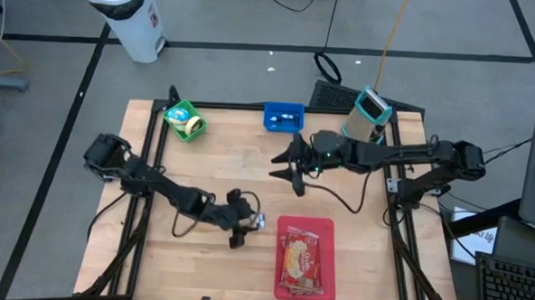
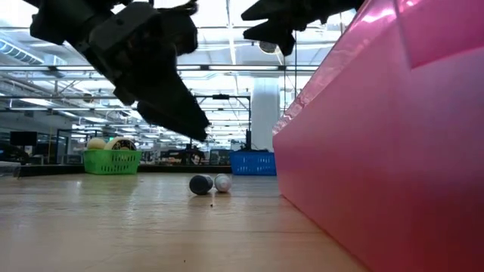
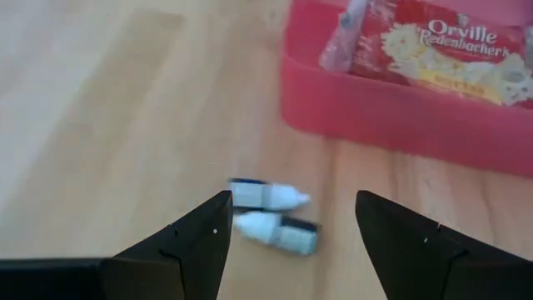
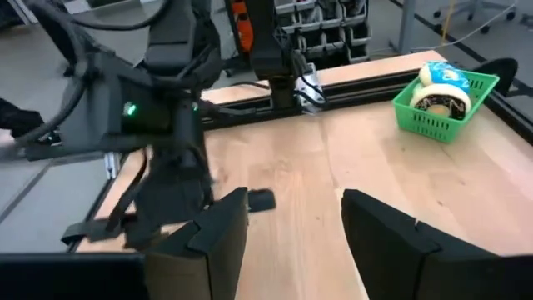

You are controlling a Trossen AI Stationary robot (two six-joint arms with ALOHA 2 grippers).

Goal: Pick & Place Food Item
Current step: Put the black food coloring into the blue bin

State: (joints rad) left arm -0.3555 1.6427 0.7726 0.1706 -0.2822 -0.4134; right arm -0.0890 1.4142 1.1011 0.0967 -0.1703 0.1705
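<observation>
My left fingers [image 3: 287, 229] are open above two small bottles [image 3: 271, 218] lying on the wooden counter [image 1: 222, 157], just beside the red tray [image 3: 400, 112] that holds the popcorn bags [image 1: 301, 258]. I think I should go straight down and squeeze softly, because the little bottles are smooth and round and could roll. My right fingers [image 4: 287, 218] hang open, well apart.

Two small white-and-dark dropper bottles [image 3: 271, 212] lie just ahead of the left pincer [image 3: 287, 242]; one red plastic tray [image 1: 305, 258], popcorn bags [image 1: 302, 258], beyond them.
</observation>
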